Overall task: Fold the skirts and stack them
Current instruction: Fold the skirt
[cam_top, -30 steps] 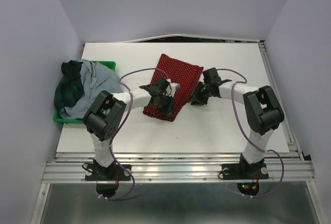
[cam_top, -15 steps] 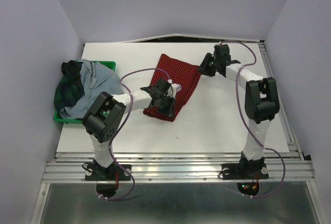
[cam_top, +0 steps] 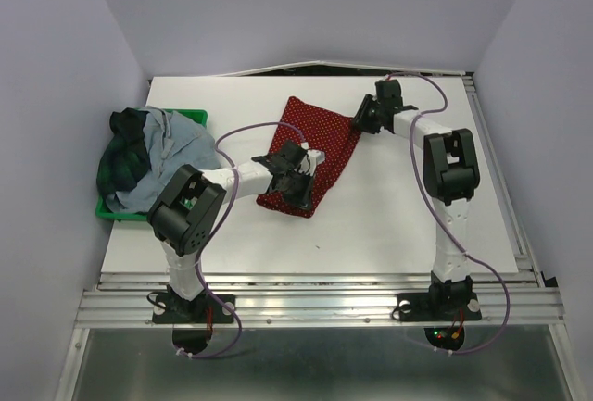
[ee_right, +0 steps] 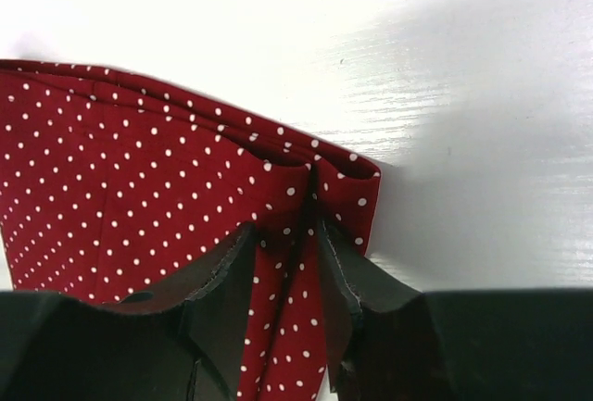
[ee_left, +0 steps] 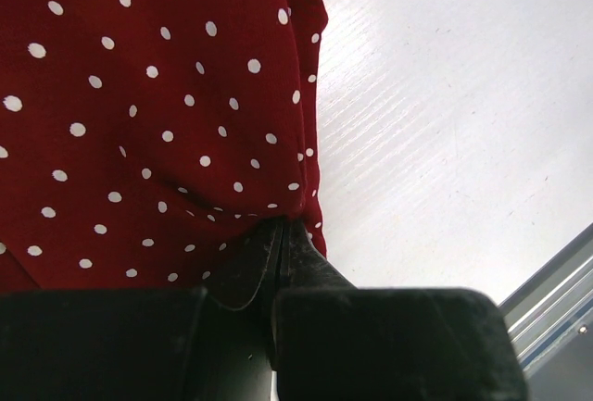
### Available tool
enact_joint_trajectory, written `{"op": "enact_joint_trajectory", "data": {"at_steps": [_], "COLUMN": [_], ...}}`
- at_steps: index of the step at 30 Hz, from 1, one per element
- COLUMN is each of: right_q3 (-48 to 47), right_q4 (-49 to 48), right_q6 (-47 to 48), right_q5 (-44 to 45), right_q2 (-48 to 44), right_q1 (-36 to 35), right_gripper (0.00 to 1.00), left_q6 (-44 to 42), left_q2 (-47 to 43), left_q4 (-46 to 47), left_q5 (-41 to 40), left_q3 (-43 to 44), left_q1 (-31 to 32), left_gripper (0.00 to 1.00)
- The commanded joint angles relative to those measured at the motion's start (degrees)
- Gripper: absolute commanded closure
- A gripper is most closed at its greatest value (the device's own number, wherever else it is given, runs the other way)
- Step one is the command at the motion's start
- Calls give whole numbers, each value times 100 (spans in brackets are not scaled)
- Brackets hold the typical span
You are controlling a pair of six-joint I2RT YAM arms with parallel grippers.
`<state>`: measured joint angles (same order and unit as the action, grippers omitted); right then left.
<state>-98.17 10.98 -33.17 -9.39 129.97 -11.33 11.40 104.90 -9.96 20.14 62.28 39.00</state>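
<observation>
red skirt (cam_top: 320, 142) lies mid-table as a long strip. left gripper (ee_left: 281, 231) is clamped on its edge toward the 6 o'clock end, and right gripper (ee_right: 311, 227) is closing on the 1 o'clock corner, likely a two-point hold for folding end to end. open table (cam_top: 389, 225) lies at 3 to 5 o'clock. the tray (cam_top: 116, 213) holding the other skirts (cam_top: 148, 156) crowds 9.

Looks like a robot lab: plain lilac walls (cam_top: 56, 31) enclosing white table (cam_top: 371, 225), aluminium rails (cam_top: 315, 297) along frame bottom.
</observation>
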Motion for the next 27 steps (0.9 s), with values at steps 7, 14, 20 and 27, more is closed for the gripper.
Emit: {"op": "enact_joint_trajectory", "data": {"at_steps": [7,14,20,27], "right_q3": [-501,-616,-458,-501], "right_q4": [-536,-545,-536,-448], "right_q6": [12,-67,-181,188], "right_q5": [60,33,-54,156], "right_q2": [186,275,-234,-456], "right_q1": [78,201,368,535], "right_gripper": [66,94,99,99], "left_q6": [-173,-182,-164,-147], "left_q2": [329,338,364,443], "left_q4": [-393,-419,-411,-411], "left_q5": [-335,-327,-344,-327], "left_q3": [-287,-278,-296,-296], "left_q1": [116,125,125,186], "left_gripper": [100,100,100,100]}}
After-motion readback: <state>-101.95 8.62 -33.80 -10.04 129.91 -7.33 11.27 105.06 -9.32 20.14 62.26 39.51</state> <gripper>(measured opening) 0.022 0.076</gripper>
